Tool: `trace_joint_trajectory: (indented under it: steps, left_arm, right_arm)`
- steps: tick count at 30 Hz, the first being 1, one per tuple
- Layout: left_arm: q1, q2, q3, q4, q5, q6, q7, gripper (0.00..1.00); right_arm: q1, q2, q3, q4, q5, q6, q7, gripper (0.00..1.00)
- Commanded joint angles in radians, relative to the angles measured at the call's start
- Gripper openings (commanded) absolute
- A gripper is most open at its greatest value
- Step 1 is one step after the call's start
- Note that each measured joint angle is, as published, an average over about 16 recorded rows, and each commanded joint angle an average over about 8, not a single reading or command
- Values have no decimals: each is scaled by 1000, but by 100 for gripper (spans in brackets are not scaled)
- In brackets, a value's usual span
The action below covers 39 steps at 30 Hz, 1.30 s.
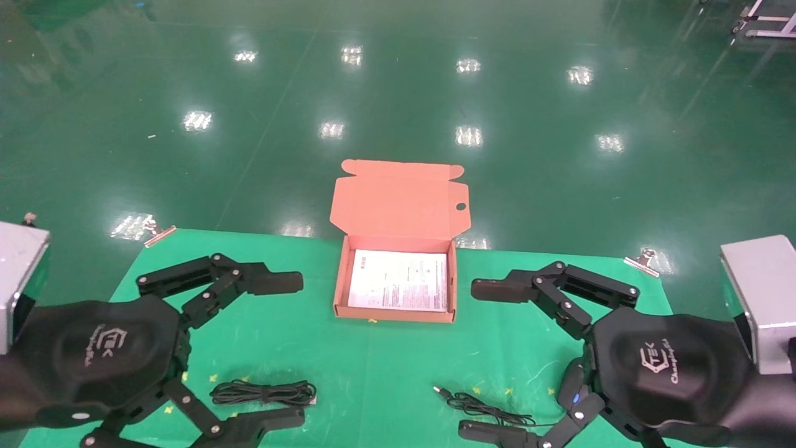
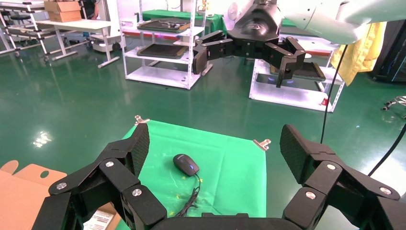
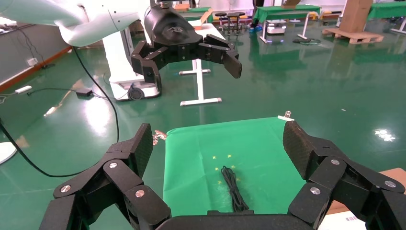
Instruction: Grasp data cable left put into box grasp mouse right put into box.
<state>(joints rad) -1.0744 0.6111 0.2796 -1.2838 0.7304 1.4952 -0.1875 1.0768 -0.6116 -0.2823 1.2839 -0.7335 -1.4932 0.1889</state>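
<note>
The salmon-orange box [image 1: 341, 280] stands open at the table's far middle, its lid [image 1: 398, 202] up and a white sheet [image 1: 398, 280] inside. The data cable [image 1: 264, 392], a black looped bundle, lies near the front left; it also shows in the right wrist view [image 3: 233, 191]. My left gripper [image 1: 283, 351] hovers open and empty well above it. The black mouse [image 2: 186, 164] lies on the cloth in the left wrist view; in the head view my right gripper hides most of it. Its cord [image 1: 482, 407] trails left. My right gripper [image 1: 482, 359] hovers open and empty above the cord.
A green cloth [image 1: 385, 373] covers the table, held by clips at the far corners [image 1: 158, 233] [image 1: 643, 258]. Grey parts of my arms show at the left [image 1: 22, 274] and right [image 1: 762, 292] edges. Green floor lies beyond the table, with white shelves [image 2: 163, 48] farther off.
</note>
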Motion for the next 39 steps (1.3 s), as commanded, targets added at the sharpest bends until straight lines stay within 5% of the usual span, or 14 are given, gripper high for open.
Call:
trace_joint_trajectory:
  steps: [1, 27, 39]
  left_arm:
    - [0, 0, 0, 0, 0, 0, 0, 100]
    - [-6, -1, 8, -1, 17, 1, 0, 100]
    - [-146, 21, 128, -35, 293, 32, -25, 100]
  right_arm:
    - [0, 0, 0, 0, 0, 0, 0, 100]
    - [4, 4, -4, 4, -13, -8, -8, 100]
    - [165, 10, -161, 63, -340, -78, -156, 100]
